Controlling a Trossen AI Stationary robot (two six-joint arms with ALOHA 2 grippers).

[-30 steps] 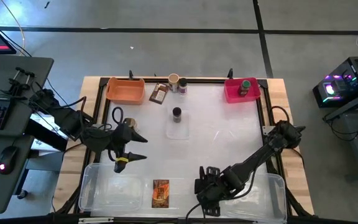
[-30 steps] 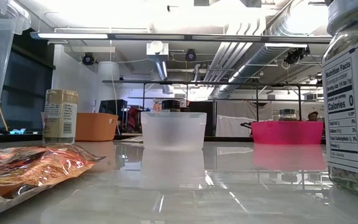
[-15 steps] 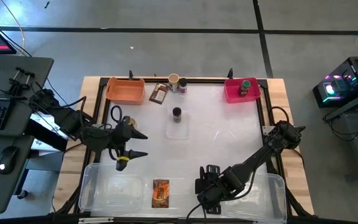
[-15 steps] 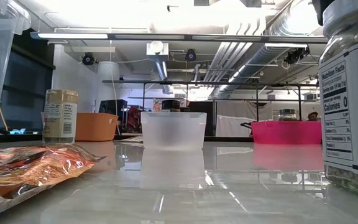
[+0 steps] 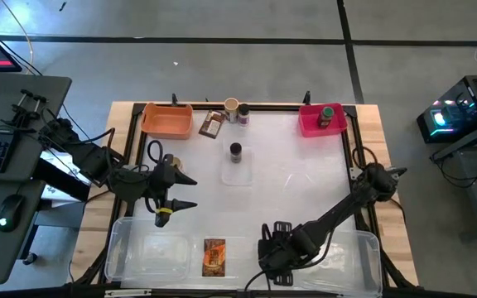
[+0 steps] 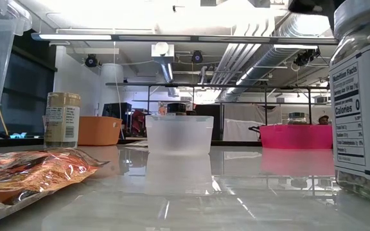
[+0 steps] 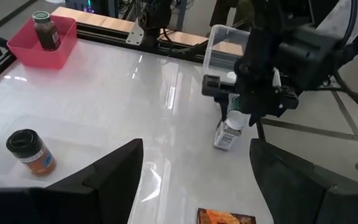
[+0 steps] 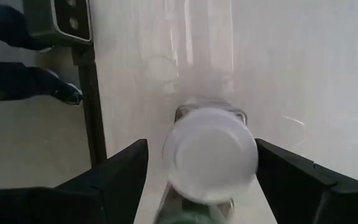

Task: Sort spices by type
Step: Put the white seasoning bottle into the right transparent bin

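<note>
White-capped jar (image 7: 232, 125) at the counter's (image 5: 288, 178) front edge, cut off in our low view, right pincer (image 7: 244, 106) above it — we cannot tell a grip, left pincer (image 5: 180, 194) spread, empty.

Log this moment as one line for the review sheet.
right gripper: over white-capped jar, jaws apart, front edge | left gripper: open, idle, left side | pink bin: one green-capped jar
</note>
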